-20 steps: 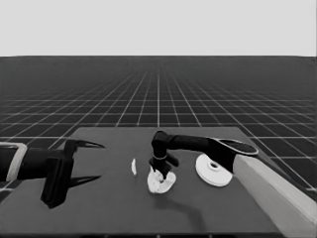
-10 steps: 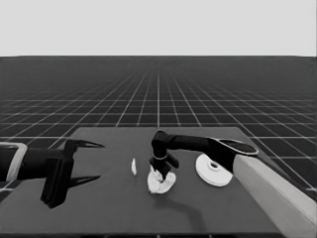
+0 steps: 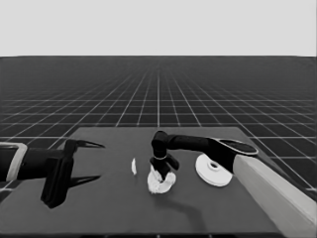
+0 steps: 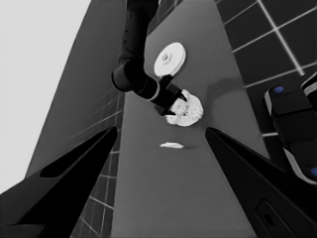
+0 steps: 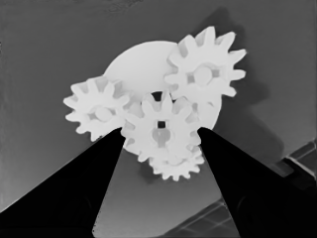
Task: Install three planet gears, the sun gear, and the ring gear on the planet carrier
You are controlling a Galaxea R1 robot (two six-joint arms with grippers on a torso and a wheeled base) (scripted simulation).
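The smaller round part point(image 5: 138, 62) lies mid-table point(image 3: 159, 187). On it sit one toothed gear point(image 5: 203, 74) at one side and another gear point(image 5: 99, 111) at the opposite side. A third gear point(image 5: 176, 167) shows partly under the middle one. My right gripper point(image 5: 161, 135) points down over the stack point(image 3: 164, 174), its fingers against both sides of the middle gear point(image 5: 161, 124). The larger round part point(image 3: 214, 170) lies apart to the right. My left gripper point(image 3: 99, 161) waits open over the table's left end.
A thin white piece point(image 3: 133, 166) lies just left of the gear stack, also seen in the left wrist view as a thin white piece point(image 4: 172, 145). The right arm's pale forearm point(image 3: 277, 193) crosses the table's right front corner.
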